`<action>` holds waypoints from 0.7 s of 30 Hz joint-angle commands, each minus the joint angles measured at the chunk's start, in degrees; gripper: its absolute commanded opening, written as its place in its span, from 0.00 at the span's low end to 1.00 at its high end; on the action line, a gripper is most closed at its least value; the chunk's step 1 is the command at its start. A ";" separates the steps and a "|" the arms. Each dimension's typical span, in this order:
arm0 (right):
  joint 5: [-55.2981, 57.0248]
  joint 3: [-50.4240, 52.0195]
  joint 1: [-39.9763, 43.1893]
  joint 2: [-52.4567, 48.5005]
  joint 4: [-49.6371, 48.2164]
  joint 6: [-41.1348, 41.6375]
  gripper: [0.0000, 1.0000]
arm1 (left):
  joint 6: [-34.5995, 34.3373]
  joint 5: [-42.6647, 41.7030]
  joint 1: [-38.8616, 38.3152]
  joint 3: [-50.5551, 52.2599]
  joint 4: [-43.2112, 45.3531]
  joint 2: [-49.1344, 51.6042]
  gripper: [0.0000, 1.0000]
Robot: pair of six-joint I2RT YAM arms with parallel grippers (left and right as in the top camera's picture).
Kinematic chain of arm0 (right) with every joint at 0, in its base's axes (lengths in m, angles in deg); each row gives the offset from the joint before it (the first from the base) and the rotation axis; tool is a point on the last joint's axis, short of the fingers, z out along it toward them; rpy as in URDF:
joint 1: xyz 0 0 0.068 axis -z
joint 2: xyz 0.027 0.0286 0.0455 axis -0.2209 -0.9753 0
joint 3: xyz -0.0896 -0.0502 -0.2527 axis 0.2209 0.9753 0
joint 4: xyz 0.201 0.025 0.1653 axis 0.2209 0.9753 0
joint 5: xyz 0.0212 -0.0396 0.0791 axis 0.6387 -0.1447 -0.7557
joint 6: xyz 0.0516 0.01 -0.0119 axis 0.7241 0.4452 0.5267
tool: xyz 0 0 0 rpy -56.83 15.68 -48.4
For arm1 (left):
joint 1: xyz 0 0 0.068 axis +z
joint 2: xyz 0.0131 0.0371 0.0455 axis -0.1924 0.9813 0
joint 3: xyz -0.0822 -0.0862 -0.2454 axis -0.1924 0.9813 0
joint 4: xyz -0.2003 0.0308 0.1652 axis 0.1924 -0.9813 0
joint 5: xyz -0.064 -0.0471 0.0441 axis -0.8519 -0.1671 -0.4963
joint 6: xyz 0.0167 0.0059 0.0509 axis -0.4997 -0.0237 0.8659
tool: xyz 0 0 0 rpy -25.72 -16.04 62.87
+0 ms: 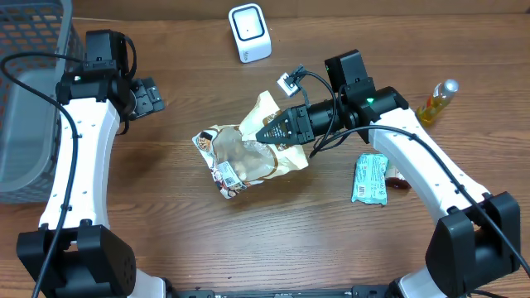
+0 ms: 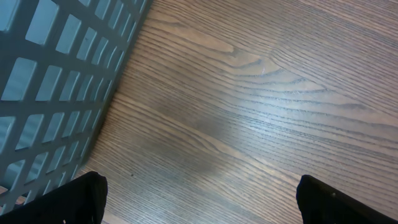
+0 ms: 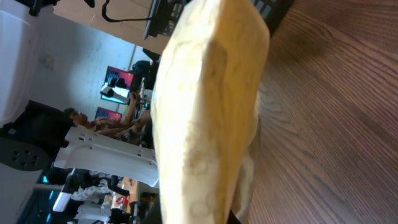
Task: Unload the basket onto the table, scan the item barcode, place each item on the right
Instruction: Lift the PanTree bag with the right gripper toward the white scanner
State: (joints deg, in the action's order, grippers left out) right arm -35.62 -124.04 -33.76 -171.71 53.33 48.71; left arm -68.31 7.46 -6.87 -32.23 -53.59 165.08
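The item is a crumpled cream-and-brown snack bag (image 1: 240,153) in the middle of the table, its upper end lifted. My right gripper (image 1: 267,132) is shut on that upper end. In the right wrist view the bag (image 3: 205,112) fills the middle and hides the fingers. A white label patch (image 1: 225,175) shows at the bag's lower left corner. The white scanner (image 1: 250,33) stands at the back, apart from the bag. My left gripper (image 1: 149,98) hangs open beside the basket, its fingertips (image 2: 81,199) wide apart over bare wood with nothing between them.
A grey mesh basket (image 1: 29,99) stands at the left edge, close to the left gripper, its wall (image 2: 56,81) showing in the left wrist view. A teal packet (image 1: 370,178) lies at the right. A yellow bottle (image 1: 436,101) lies further right.
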 commanded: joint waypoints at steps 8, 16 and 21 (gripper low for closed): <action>23.08 -1.11 0.04 1.64 4.07 -1.64 0.04 | 0.26 0.76 -0.13 -0.20 -0.17 0.48 1.00; 34.97 -11.32 0.46 0.66 13.31 -4.66 0.03 | 0.26 0.76 -0.13 -0.20 -0.17 0.48 1.00; 42.95 -32.39 0.46 -1.05 25.81 -7.26 0.03 | 0.26 0.76 -0.13 -0.20 -0.17 0.48 1.00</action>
State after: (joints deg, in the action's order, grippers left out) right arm 0.92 -144.52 -33.69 -172.65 75.39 43.94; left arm -68.31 7.48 -6.87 -32.23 -53.70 165.08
